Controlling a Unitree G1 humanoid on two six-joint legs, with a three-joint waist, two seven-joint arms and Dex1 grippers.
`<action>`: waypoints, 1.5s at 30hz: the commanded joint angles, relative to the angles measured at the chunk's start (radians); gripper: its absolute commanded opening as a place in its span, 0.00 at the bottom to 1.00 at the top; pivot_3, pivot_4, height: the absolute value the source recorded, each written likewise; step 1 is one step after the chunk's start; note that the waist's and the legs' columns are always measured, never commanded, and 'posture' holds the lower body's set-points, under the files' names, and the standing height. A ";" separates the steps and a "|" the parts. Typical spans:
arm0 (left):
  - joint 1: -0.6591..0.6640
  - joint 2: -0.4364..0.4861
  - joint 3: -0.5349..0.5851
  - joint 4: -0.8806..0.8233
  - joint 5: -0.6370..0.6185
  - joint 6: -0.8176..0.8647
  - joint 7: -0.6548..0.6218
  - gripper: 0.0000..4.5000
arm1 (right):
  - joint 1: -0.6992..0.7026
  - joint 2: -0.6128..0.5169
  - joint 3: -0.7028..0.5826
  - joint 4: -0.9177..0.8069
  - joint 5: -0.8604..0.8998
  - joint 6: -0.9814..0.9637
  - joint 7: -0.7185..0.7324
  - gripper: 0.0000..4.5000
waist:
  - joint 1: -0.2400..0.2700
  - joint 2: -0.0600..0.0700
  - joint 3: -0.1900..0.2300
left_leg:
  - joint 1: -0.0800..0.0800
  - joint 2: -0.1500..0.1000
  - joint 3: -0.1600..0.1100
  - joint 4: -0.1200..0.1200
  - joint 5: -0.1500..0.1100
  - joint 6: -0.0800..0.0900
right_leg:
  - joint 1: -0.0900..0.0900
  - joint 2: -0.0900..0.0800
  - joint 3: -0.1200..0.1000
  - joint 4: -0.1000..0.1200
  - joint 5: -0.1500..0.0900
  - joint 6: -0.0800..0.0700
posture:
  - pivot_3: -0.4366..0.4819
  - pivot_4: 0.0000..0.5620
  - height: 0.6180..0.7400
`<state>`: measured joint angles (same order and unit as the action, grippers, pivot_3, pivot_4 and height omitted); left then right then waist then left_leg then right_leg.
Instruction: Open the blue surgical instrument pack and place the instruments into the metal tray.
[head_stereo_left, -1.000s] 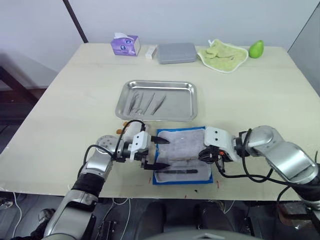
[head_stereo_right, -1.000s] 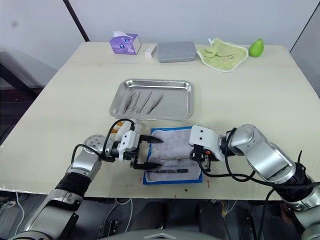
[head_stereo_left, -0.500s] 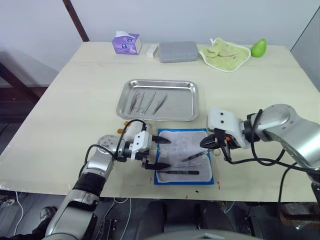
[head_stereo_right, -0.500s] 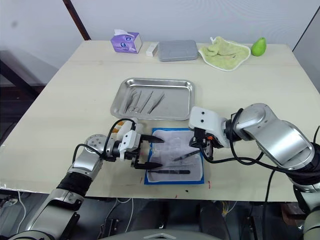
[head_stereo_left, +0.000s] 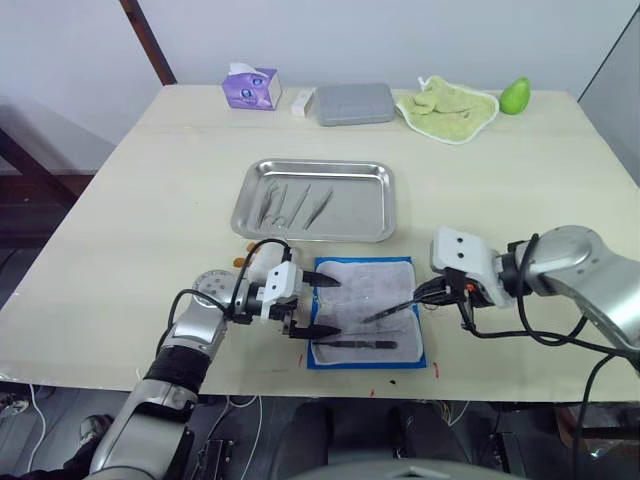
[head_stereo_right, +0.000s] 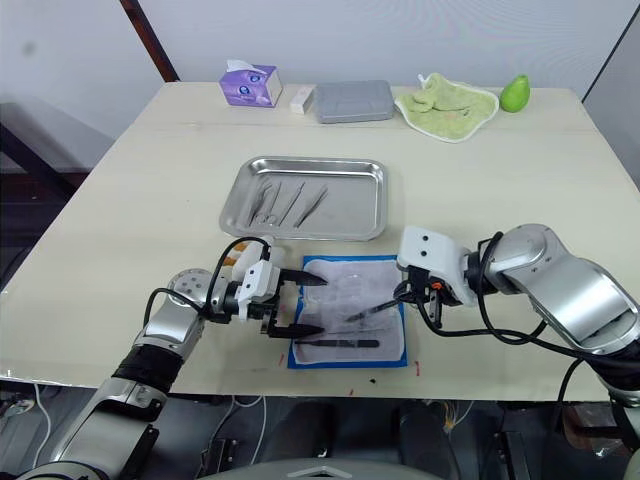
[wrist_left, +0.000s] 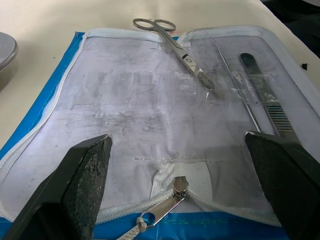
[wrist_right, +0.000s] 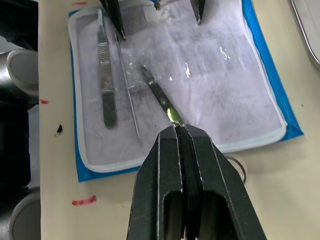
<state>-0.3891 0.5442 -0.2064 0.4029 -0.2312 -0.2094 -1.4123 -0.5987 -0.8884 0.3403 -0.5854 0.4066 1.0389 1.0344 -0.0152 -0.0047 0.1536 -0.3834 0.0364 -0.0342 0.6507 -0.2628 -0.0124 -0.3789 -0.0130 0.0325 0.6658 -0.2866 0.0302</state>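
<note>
The blue surgical instrument pack (head_stereo_left: 365, 312) lies unzipped and spread flat on the desk (head_stereo_left: 150, 190), lining up, directly between the two grippers. The left gripper (head_stereo_left: 316, 305) rests at the pack's zipper edge with its fingers spread wide, one to each side of the opening, apparently to pin the fabric so it does not slide while tools are drawn out. The right gripper (wrist_right: 179, 131) has its fingers pressed together above the scissors (wrist_left: 175, 45), holding nothing, with the ring handles hanging back past the pack's edge toward its wrist and the blades reaching out ahead over the lining. Beyond those blades lie a thin probe (wrist_right: 128, 90) and a flat-handled scalpel (wrist_right: 106, 85), not yet taken. The metal tray (head_stereo_left: 380, 205), already holding several instruments (head_stereo_left: 292, 205), sits just beyond the pack, ahead of both grippers.
</note>
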 joint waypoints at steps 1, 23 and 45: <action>0.035 0.017 -0.035 0.038 0.052 0.032 -0.001 1.00 | 0.004 0.021 -0.024 0.002 0.008 -0.039 -0.019 0.14 | 0.000 0.000 0.000 | 0.000 0.000 0.000 0.000 0.000 0.000 | 0.000 0.000 0.000 0.000 0.000 0.000 | 0.48 0.27 1.00; 0.044 0.014 -0.037 0.021 0.053 0.044 0.011 1.00 | 0.070 0.097 0.108 0.188 -0.196 -0.398 0.015 0.62 | 0.000 0.000 0.000 | 0.000 0.000 0.000 0.000 0.000 0.000 | 0.000 0.000 0.000 0.000 0.000 0.000 | 0.48 0.27 1.00; 0.056 0.018 -0.034 -0.003 0.049 0.055 0.021 1.00 | 0.064 0.156 0.164 0.324 -0.323 -0.524 0.079 0.62 | 0.000 0.000 0.000 | 0.000 0.000 0.000 0.000 0.000 0.000 | 0.000 0.000 0.000 0.000 0.000 0.000 | 0.48 0.27 1.00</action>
<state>-0.3687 0.5497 -0.2058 0.3649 -0.2309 -0.1848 -1.3937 -0.5168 -0.7304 0.5040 -0.2538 0.0957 0.5374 1.1047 -0.0150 -0.0047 0.1538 -0.3834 0.0363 -0.0339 0.6510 -0.2628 -0.0125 -0.3788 -0.0125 0.0330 0.6660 -0.2864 0.0297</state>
